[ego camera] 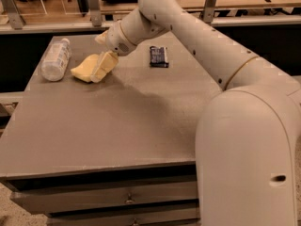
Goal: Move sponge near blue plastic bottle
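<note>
The pale yellow sponge (86, 70) is at the back left of the grey table (117, 121), tilted, with its lower edge on the tabletop. My gripper (106, 64) reaches in from the right and is open at the sponge's right end. The blue plastic bottle (55, 59), clear whitish with a white cap, lies on its side just left of the sponge, a small gap apart.
A small dark rectangular packet (158, 56) lies on the table right of the gripper. My white arm (197, 41) spans from the right foreground to the back. A railing and a drop run behind the table. Drawers sit under the front edge.
</note>
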{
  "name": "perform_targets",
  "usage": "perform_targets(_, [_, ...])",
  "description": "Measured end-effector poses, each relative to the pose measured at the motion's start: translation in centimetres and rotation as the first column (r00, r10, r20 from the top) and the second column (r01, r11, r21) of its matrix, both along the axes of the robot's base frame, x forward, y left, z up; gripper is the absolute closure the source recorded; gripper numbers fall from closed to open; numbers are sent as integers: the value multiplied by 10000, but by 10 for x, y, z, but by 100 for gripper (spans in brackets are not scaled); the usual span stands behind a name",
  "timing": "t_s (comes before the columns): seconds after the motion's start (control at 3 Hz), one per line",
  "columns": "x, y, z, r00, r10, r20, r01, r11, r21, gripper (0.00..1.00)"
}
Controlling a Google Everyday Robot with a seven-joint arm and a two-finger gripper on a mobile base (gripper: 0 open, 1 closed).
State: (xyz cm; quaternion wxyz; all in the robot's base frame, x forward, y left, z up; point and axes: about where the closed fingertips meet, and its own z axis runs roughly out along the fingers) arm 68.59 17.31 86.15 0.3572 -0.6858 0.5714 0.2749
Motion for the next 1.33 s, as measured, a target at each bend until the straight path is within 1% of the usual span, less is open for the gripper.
perform_targets(0.33, [-4, -3, 5, 9996, 256, -94, -255, 9996, 100, 0])
perform_targets(0.67, [-9, -24, 21, 10000, 93, 33, -93, 9999, -40, 0])
perform_targets(1.0, [-20, -61, 42, 9987, -357, 374, 380, 9972, -643, 0])
perform_targets(1.33, [-20, -61, 42, 9987, -355, 373, 378, 9972, -643, 0])
